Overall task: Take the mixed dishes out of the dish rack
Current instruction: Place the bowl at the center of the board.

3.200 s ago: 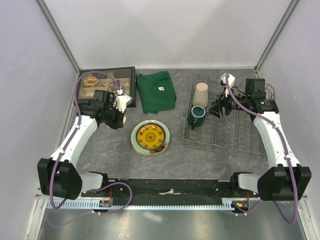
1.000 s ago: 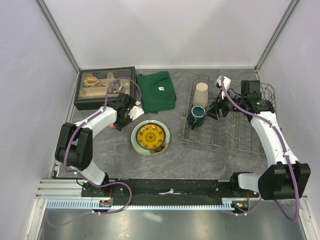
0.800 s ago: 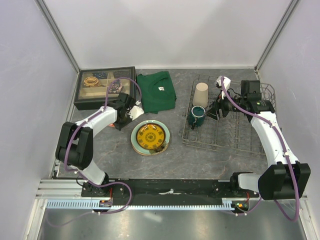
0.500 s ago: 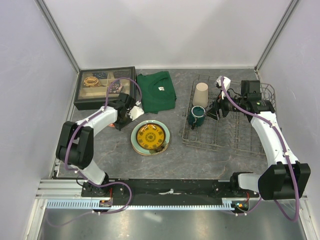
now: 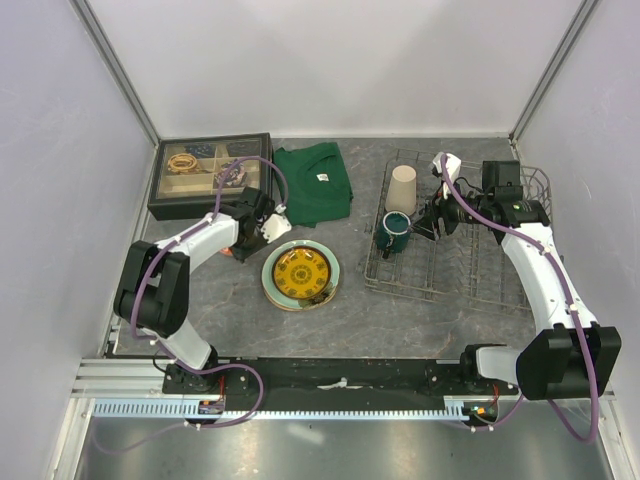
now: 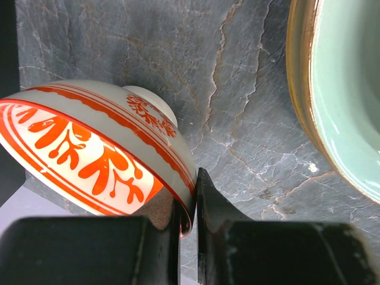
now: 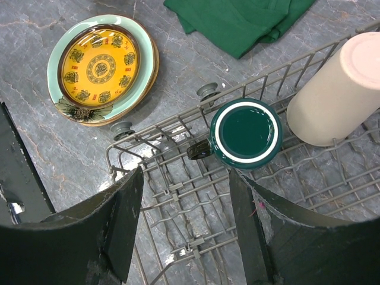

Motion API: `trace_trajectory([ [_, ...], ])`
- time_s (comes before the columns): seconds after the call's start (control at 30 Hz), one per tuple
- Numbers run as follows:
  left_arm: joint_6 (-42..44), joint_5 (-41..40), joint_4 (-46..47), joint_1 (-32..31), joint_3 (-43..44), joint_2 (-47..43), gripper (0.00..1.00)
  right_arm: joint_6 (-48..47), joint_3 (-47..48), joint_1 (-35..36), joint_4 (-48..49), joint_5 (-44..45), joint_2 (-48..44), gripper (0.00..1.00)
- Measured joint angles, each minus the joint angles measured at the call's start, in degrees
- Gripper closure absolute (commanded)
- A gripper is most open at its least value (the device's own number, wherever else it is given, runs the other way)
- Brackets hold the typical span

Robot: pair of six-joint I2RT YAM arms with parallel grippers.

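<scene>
My left gripper is shut on the rim of the red-and-white patterned bowl and holds it tilted just left of the stacked plates. From above, the bowl sits at the gripper. The small yellow patterned plate lies on the pale green plate. My right gripper is open and empty above the grey wire dish rack, just right of the dark green mug. The beige tumbler stands upside down beside the mug. Both also show from above: mug, tumbler.
A folded green cloth lies at the back between the black compartmented tray and the rack. A wire basket sits at the rack's far right. The pale green plate's edge is close to the bowl.
My left gripper has swung right from beside the tray toward the plates with the bowl in it. The right gripper has barely moved.
</scene>
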Motion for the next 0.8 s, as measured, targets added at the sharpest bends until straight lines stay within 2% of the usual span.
trace_trajectory([
  [0.2,0.02,-0.79,0.04,-0.17,0.00,0.79,0.85,-0.35,0.00,0.00,-0.13,0.57,0.00,0.33],
  [0.43,0.13,-1.92,0.20,-0.37,0.00,0.79,0.69,-0.39,0.00,0.00,-0.24,0.72,0.00,0.32],
  [0.8,0.15,-2.43,-0.02,-0.76,0.00,0.66,0.52,-0.81,0.02,0.02,-0.26,2.80,0.20,0.30],
])
